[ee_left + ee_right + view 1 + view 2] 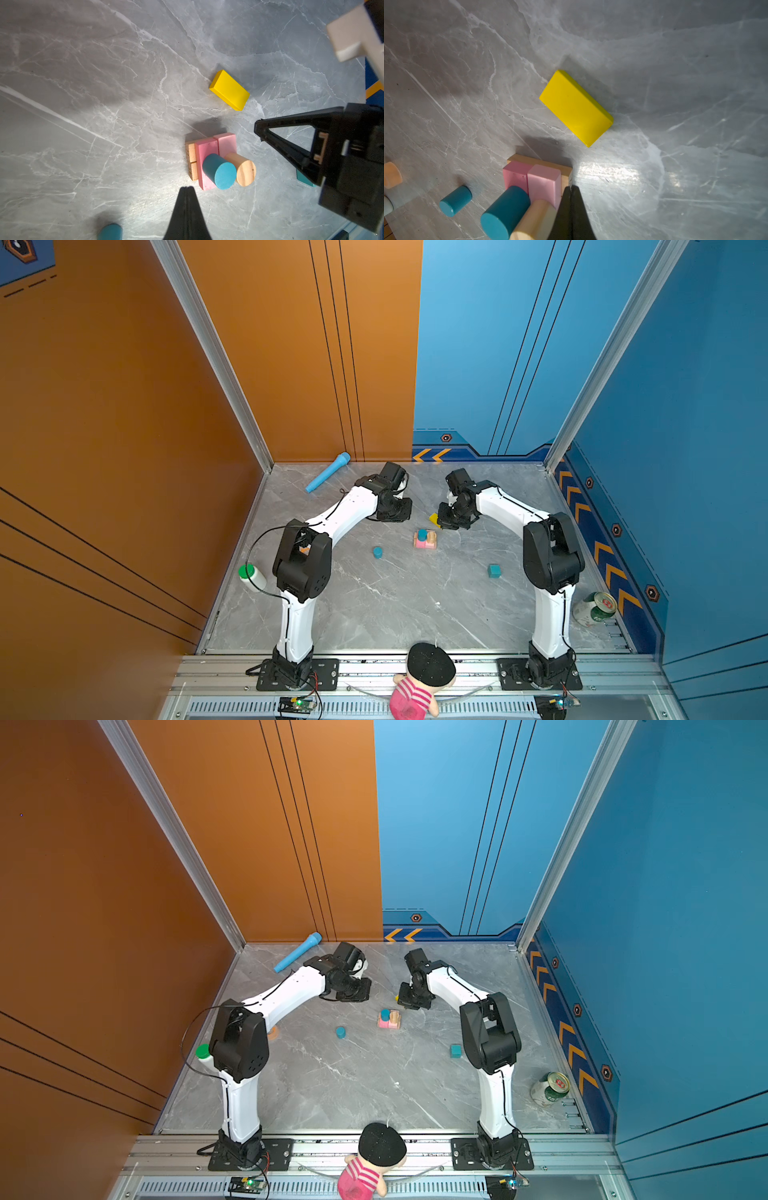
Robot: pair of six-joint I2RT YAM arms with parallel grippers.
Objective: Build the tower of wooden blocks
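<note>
the tower (424,540) stands mid-bench, toward the back: tan bars below, two pink bars across them, and a blue and a tan cylinder upright on top, side by side. far left, the white bottle (252,577) by the wall and the toy microphone (328,472) near the back corner are well clear. the left fingers (187,207) are pressed together and empty, hanging apart from the tower. a loose blue cylinder (377,552) stands on the bench (395,614) left of it. just behind the tower, slightly to the right, the yellow bar (576,108) lies flat, near but not touching. the right fingers (571,207) are closed on nothing, with their tips close by the tower; how high above it is unclear. likely trouble: opening or swinging them toward the bar from here could clip the two cylinders, which look easy to topple. the flat, thin bar may also slide instead of lifting. further right, the teal cube (494,571) and a can (594,609) leave room. the widest bare stretch is the bench front; walls close in on the left, back and right.
</note>
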